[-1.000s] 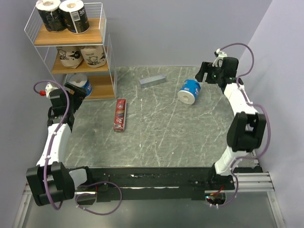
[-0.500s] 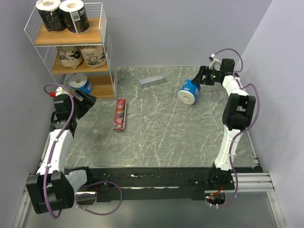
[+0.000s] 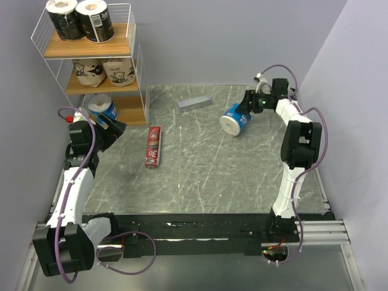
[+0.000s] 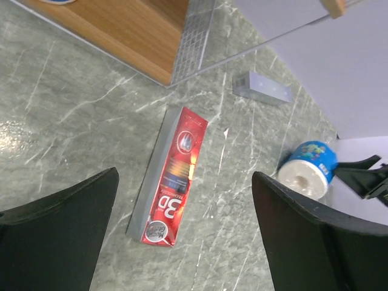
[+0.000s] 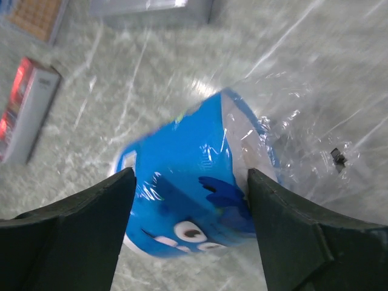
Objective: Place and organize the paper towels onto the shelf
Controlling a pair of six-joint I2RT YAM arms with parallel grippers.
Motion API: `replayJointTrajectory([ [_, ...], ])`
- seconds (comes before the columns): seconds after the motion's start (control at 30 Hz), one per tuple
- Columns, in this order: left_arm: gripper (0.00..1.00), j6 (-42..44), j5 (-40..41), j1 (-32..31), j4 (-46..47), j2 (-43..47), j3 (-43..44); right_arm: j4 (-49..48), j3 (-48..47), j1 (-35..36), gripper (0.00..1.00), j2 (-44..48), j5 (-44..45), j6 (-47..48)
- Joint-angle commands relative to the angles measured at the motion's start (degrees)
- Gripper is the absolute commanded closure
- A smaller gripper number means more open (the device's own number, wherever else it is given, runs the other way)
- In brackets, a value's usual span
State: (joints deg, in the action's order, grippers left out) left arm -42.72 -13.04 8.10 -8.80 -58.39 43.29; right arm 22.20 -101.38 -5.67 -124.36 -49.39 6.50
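Since 0.5 s earlier the right gripper (image 3: 247, 108) had swung left along the far side, and the loose blue-and-white roll (image 3: 234, 119) had shifted left with it. The left arm had barely changed.

Roll: blue wrap with white patches and a cartoon eye, glossy film crinkled at one end, white end tilted toward the near-left. It lay on the table (image 3: 212, 176), far right of centre, well apart from the shelf (image 3: 121, 42).

Right gripper (image 5: 191, 182): fingers spread wide, one on each side of the roll (image 5: 188, 206), each close against the wrapper. Whether they were pressing on it could not be told; the wrist picture was blurred.

Left gripper (image 3: 112, 128): fingers wide apart, nothing between them, hanging just in front of the lowest board.

Shelf load: two black rolls (image 3: 79, 19) on the top board, two tan rolls (image 3: 103, 71) on the middle, one blue-and-white roll (image 3: 102, 107) at the left of the lowest, bare wood to its right.

Room: the red box (image 3: 153, 146) lay lengthwise between the loose roll and the shelf; the grey bar (image 3: 194, 102) lay near the far edge. Marble between them was open.

Views: the left wrist camera showed the left gripper (image 4: 183, 179) above the red box (image 4: 171, 179), with the grey bar (image 4: 262, 88) and loose roll (image 4: 306, 170) beyond, but only a corner of the shelf (image 4: 121, 30). The right wrist camera showed the wrapper print closest, plus the red box (image 5: 27, 109).
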Motion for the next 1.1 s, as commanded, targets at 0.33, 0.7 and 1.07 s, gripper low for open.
replayJointTrajectory([
  [0.33,0.02,-0.61,-4.1,-0.98,3.35,0.21,-0.66,-5.32,22.28,24.21,0.27,25.21,23.54,-3.68],
  [0.7,0.02,0.53,-4.28,-2.65,2.73,0.65,0.22,-3.73,24.2,23.16,0.15,26.88,19.94,-14.66],
  [1.07,0.02,2.29,-1.99,-5.02,0.71,0.38,1.71,-25.61,38.98,22.11,0.03,27.68,11.25,-28.03],
])
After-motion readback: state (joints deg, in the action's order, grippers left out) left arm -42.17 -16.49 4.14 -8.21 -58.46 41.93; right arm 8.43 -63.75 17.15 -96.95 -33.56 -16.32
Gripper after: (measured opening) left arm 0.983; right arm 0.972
